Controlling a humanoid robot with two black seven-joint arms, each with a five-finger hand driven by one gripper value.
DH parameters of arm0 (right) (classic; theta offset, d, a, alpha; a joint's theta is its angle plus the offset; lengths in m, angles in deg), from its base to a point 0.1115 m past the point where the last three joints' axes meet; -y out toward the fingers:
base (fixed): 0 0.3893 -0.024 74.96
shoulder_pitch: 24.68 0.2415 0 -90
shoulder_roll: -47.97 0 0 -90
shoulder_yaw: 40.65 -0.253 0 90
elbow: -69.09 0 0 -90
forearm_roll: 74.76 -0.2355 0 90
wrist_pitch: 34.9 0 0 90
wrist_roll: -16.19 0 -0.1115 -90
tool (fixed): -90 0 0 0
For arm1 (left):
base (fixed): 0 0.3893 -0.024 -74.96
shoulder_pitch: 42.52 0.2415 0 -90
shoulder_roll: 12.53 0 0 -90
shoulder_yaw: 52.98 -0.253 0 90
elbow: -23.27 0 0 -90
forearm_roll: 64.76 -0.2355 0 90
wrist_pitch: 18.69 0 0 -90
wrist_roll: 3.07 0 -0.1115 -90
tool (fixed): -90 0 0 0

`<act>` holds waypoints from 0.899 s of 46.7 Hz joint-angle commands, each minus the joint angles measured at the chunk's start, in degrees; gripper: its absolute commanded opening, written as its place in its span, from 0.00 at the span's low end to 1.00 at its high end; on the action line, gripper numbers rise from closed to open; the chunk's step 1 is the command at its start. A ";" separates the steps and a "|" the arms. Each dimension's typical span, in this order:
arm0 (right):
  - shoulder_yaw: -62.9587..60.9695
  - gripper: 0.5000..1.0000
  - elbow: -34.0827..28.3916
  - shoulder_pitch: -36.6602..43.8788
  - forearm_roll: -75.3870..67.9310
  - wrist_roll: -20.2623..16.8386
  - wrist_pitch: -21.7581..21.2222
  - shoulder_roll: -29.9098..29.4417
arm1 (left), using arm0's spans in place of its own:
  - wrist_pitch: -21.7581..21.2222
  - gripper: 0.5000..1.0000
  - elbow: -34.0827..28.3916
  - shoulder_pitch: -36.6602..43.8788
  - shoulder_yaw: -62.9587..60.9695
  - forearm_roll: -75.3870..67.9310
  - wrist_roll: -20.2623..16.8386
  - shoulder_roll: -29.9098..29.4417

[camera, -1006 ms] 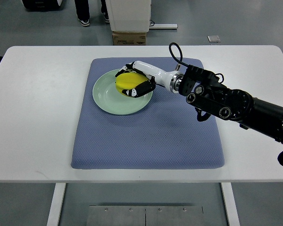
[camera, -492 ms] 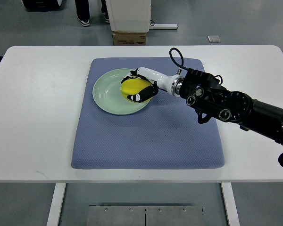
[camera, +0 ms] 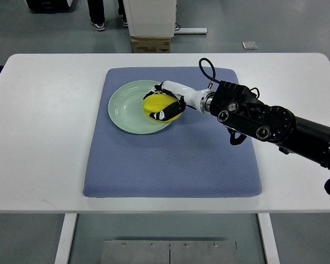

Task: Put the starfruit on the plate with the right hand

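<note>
Top view, looking steeply down: nearest the camera is the bare front strip of a white desk (camera: 38,181), then a blue-grey mat (camera: 170,159) covering its middle. The right arm reaches in from the right edge across the mat, and the right hand (camera: 166,104) sits over the right side of a pale green plate (camera: 124,107) at the mat's far left. Its fingers curl around a yellow starfruit (camera: 157,103), gripping it low over the plate. The task looks nearly done: the fruit is above the plate, with release and withdrawal left. Whether the fruit already touches the plate is hidden by the fingers. The left arm is out of view. Beyond the desk, a cardboard box (camera: 150,44) and a person's feet (camera: 98,24) are in view near the top edge.
</note>
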 commanded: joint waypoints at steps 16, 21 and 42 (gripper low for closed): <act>-0.05 0.86 0.09 0.01 0.00 0.00 0.04 0.00 | 0.00 1.00 0.00 0.02 0.00 -0.03 0.00 0.00; -0.14 0.94 0.18 0.09 -0.17 -0.09 0.04 0.00 | 0.00 1.00 0.00 0.02 0.00 -0.03 0.00 0.00; -4.18 1.00 0.18 -0.26 -5.80 0.00 0.57 0.00 | 0.00 1.00 0.00 0.02 0.00 -0.03 0.00 0.00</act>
